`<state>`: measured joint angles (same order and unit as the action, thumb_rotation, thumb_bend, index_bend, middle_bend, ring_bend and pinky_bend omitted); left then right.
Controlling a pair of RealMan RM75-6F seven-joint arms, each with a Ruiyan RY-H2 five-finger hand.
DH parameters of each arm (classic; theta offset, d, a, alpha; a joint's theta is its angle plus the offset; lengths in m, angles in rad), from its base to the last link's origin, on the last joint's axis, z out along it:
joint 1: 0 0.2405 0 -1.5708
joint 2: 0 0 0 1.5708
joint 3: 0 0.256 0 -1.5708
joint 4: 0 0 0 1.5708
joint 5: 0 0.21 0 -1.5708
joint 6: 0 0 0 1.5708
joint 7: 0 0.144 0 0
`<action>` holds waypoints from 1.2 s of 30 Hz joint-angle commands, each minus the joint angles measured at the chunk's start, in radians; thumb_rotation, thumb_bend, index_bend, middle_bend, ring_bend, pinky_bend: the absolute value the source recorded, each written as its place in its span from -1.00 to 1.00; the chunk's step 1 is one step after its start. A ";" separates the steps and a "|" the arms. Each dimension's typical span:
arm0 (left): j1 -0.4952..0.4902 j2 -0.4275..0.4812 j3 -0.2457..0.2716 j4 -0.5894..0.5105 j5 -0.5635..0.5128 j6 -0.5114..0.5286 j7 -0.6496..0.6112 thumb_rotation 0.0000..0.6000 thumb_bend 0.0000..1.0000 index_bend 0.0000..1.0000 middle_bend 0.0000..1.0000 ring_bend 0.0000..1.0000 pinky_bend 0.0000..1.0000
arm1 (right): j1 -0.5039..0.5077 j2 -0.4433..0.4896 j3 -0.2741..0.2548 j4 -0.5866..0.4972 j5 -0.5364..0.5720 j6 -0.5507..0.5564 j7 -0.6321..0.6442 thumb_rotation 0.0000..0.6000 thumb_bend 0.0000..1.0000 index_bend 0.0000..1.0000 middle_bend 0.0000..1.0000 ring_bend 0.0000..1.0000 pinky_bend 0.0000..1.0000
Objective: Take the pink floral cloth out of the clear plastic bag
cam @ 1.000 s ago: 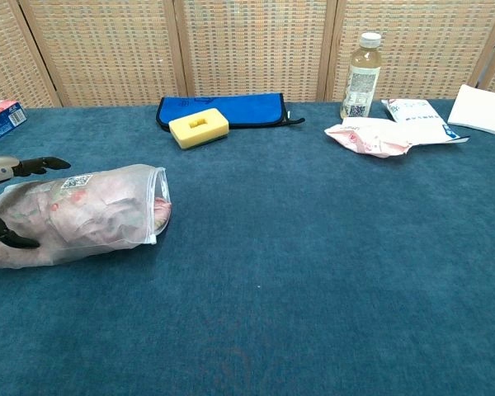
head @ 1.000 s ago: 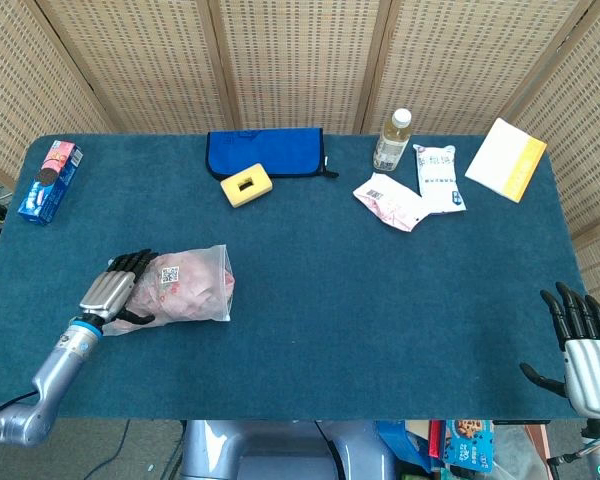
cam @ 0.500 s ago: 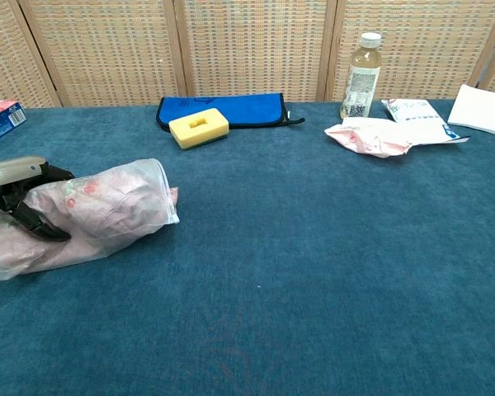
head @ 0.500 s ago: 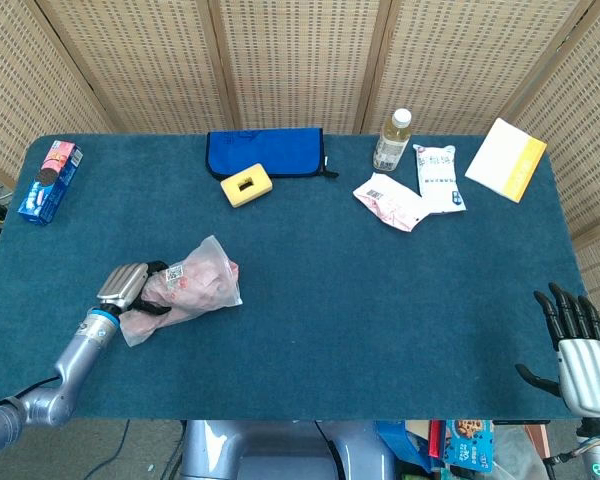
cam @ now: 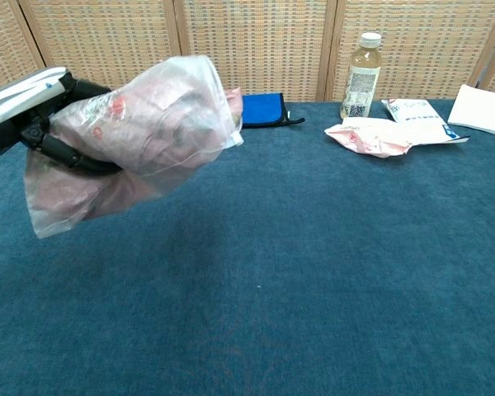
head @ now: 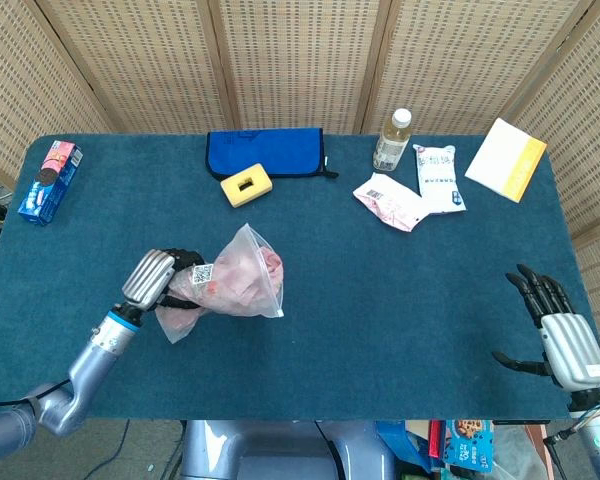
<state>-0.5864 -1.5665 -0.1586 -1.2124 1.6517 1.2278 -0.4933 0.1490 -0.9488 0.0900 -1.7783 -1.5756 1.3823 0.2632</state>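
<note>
Head view, left hand: the left hand (head: 158, 283) is over the front left part of the desk (head: 380, 290); its fingers are closed around the clear bag (head: 225, 285).
Head view, bag: it is held up above the desk, its open mouth toward the middle of the desk.
Head view, cloth: the pink cloth (head: 242, 275) is inside the bag, bunched near the mouth.
Head view, right hand: the right hand (head: 557, 335) is at the front right corner of the desk, fingers spread apart and holding nothing, well apart from the bag.
Head view, other things: a blue box (head: 48, 180) lies near the left edge; a blue pouch (head: 266, 152) and a yellow block (head: 245, 186) are at the back edge; a bottle (head: 392, 140), two packets (head: 412, 190) and a white and yellow book (head: 506, 159) are toward the back right corner.
Chest view, left hand: the fingers grip the closed end of the bag (cam: 132, 140), which hangs in the air, mouth to the right.
Chest view, cloth: a pink edge (cam: 231, 103) shows at the mouth.
Chest view, right hand: not visible here.
Risk, slipping: the plastic probably is smooth, so the bag may slide out of the one hand.
Risk, cloth falling: if the mouth tips lower, the cloth may drop on the desk by itself.
Risk, pulling: the right hand has a long way to reach; a pull against a weak hold may take the whole bag away.
</note>
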 commanded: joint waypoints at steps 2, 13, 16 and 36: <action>-0.052 -0.063 -0.021 0.021 0.028 0.043 -0.022 1.00 -0.57 0.24 0.23 0.13 0.12 | 0.096 0.099 0.051 -0.063 0.023 -0.107 0.251 1.00 -1.00 -0.78 -1.00 -1.00 -1.00; -0.175 -0.197 -0.058 0.042 0.032 0.017 0.072 1.00 -0.57 0.26 0.23 0.13 0.12 | 0.242 0.172 0.126 -0.149 0.121 -0.296 0.381 1.00 -1.00 -0.51 -1.00 -1.00 -1.00; -0.209 -0.229 -0.073 0.037 0.022 0.004 0.118 1.00 -0.57 0.26 0.23 0.14 0.12 | 0.276 0.191 0.141 -0.188 0.149 -0.342 0.367 1.00 -1.00 -0.46 -1.00 -1.00 -1.00; -0.318 -0.346 -0.139 0.054 -0.081 -0.030 0.174 1.00 -0.57 0.28 0.23 0.15 0.12 | 0.422 0.213 0.199 -0.331 0.289 -0.511 0.259 1.00 -1.00 -0.42 -1.00 -1.00 -1.00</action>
<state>-0.9042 -1.9121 -0.2974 -1.1593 1.5708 1.1977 -0.3189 0.5679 -0.7345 0.2877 -2.1078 -1.2895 0.8736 0.5246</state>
